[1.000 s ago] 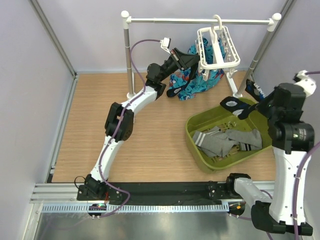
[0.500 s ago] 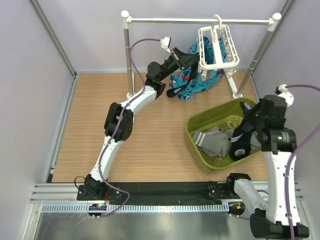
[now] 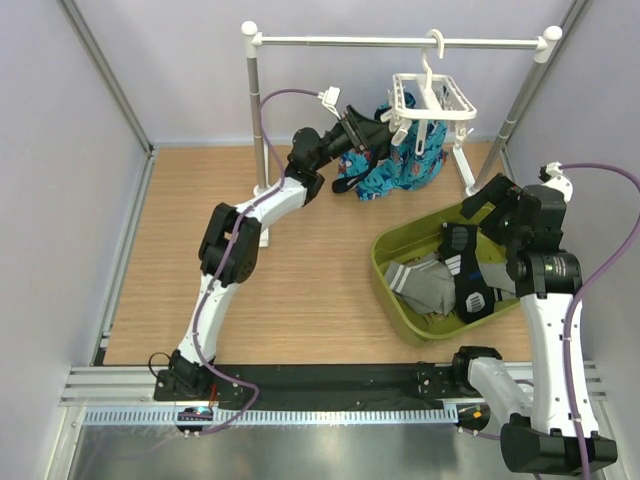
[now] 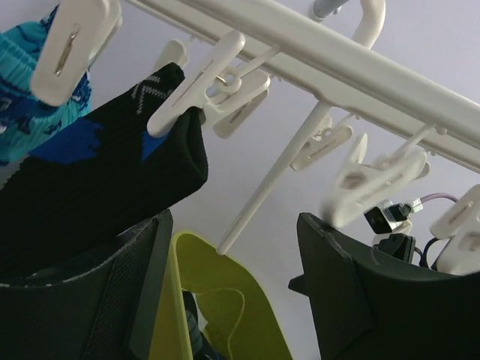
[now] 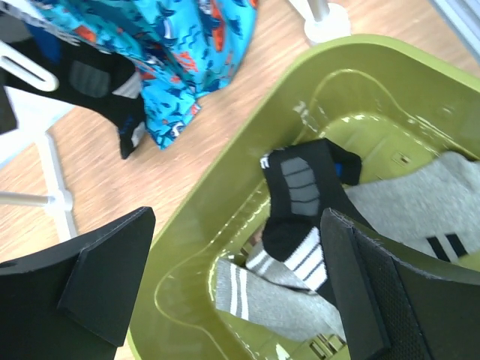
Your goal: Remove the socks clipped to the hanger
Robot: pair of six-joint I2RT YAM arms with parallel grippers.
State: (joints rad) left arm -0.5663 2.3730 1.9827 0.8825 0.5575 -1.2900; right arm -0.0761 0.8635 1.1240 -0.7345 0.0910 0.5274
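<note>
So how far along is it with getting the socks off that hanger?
Partly done: grey socks and one black sock lie in the green basin, under the open right gripper. In hand: the open left gripper sits at the hanger, by a pegged black sock. Left: unclipping that one; I can't tell if more remain.
</note>
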